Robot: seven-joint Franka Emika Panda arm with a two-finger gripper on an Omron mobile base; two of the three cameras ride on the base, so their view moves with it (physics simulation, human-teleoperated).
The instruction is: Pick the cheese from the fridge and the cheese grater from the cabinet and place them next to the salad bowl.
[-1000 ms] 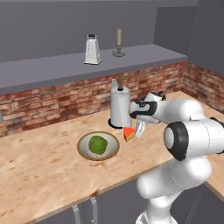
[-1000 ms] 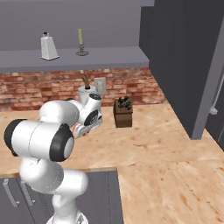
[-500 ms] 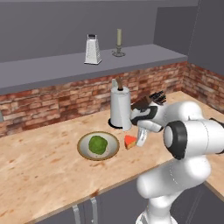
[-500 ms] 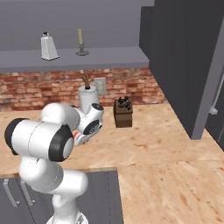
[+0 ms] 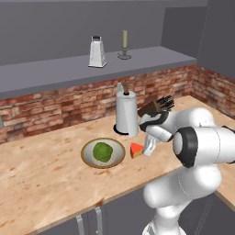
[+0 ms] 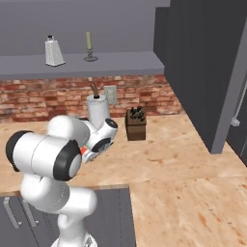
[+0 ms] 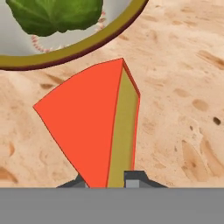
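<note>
1. Gripper (image 5: 148,151) hung low over the wooden counter (image 5: 46,170), pointed down at the cheese (image 5: 136,149), which sat on the counter just beside the rim of the salad bowl (image 5: 103,153).
2. From the hand view, the two dark fingertips (image 7: 135,177) rose at the bottom edge on either side of the wedge's near end; the cheese (image 7: 94,122) ran up between them, yet whether the pads pressed on it or stood clear of it could not be told.
3. That same view showed the wedge's wide end reaching close to the olive rim of the salad bowl (image 7: 109,37), with lettuce (image 7: 57,15) cut off by the top edge.
4. Seen from the left base view, the white forearm bent forward and down from a bulky elbow joint, the wrist turned towards the bowl.
5. In the right base view the arm's own shoulder and elbow covered the bowl and most of the cheese; only a small orange-red sliver (image 6: 84,151) peeked out beside the wrist.
6. Behind the hand stood a tall white cylinder (image 5: 126,114) and a dark knife block (image 6: 135,123) against the brick wall.
7. Farther up, the cheese grater (image 5: 96,52) stood upright on the open grey cabinet (image 5: 55,71) shelf, near a pale candle (image 5: 124,45).
8. At the right of the right base view rose the dark grey fridge (image 6: 202,62), its top cut off.
</note>
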